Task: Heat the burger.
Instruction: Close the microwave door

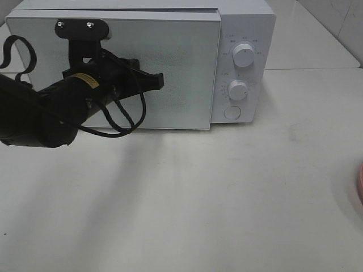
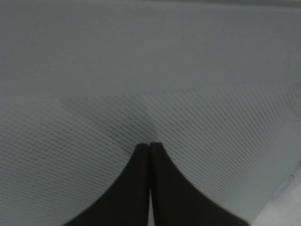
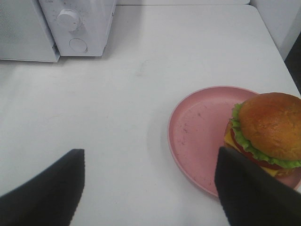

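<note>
Scene from the high camera: a white microwave (image 1: 142,62) stands at the back of a pale table (image 1: 198,198), its door (image 1: 170,68) slightly ajar. Two round dials (image 1: 244,54) sit one above the other on the panel beside the door, with a round button (image 1: 232,112) beneath the lower dial.

The left gripper (image 1: 159,81), black and carried on a dark arm with looped cables, is held against the microwave door, near the door's middle. In the left wrist view its two fingers (image 2: 127,188) lie pressed together with no gap between them and nothing held, their tips at the dotted mesh of the door (image 2: 150,70).

The right gripper (image 3: 150,183) does not appear in the high view. In the right wrist view its jaws stand wide apart and empty, above bare table (image 3: 141,94), well away from the microwave (image 3: 75,28) and on the control-panel side of it.

The burger (image 3: 265,134) rests on a round pink plate (image 3: 202,132), off-centre, toward the plate's side farther from the microwave. Its glossy brown bun, green lettuce, red tomato and yellow cheese are visible. One gripper finger (image 3: 254,193) sits in front of the plate's rim; whether it touches cannot be told. In the high view only a sliver of the plate (image 1: 360,184) shows at the frame's edge, far from the microwave.
</note>
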Robot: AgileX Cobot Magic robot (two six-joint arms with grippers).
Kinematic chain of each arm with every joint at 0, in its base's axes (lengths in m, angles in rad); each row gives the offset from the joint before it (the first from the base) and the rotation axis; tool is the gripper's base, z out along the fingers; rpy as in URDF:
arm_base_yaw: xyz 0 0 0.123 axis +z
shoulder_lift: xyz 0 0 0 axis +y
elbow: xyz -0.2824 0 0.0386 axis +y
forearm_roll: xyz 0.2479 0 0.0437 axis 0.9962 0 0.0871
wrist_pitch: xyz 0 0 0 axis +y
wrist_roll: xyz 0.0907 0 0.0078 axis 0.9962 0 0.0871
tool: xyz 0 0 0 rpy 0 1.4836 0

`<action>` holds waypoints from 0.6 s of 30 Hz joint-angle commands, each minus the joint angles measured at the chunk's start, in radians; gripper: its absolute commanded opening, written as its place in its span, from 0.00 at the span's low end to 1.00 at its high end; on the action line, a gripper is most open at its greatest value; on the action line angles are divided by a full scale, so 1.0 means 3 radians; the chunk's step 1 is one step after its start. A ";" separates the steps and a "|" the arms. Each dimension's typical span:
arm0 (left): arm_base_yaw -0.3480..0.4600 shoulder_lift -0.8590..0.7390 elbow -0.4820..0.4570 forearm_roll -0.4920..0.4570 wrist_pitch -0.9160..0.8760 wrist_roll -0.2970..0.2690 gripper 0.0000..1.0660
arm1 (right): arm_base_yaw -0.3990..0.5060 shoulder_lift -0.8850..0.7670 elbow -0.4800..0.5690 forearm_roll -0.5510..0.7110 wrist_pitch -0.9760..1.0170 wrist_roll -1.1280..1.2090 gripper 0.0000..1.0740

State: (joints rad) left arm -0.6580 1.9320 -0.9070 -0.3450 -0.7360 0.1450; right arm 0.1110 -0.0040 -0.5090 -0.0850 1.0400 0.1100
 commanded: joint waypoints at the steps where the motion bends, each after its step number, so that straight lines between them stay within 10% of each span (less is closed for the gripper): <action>1: 0.0027 0.0093 -0.0253 -0.0143 -0.0043 0.0027 0.00 | -0.0013 -0.0090 0.0007 -0.0020 -0.0003 -0.0037 0.70; 18: -0.0117 0.0170 -0.0483 -0.0280 0.0253 0.0173 0.00 | -0.0013 -0.0090 0.0007 -0.0020 -0.0003 -0.0037 0.70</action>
State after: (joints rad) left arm -0.6940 2.0090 -1.0510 -0.3950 -0.5890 0.1950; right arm 0.1110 -0.0040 -0.5090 -0.0850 1.0400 0.1100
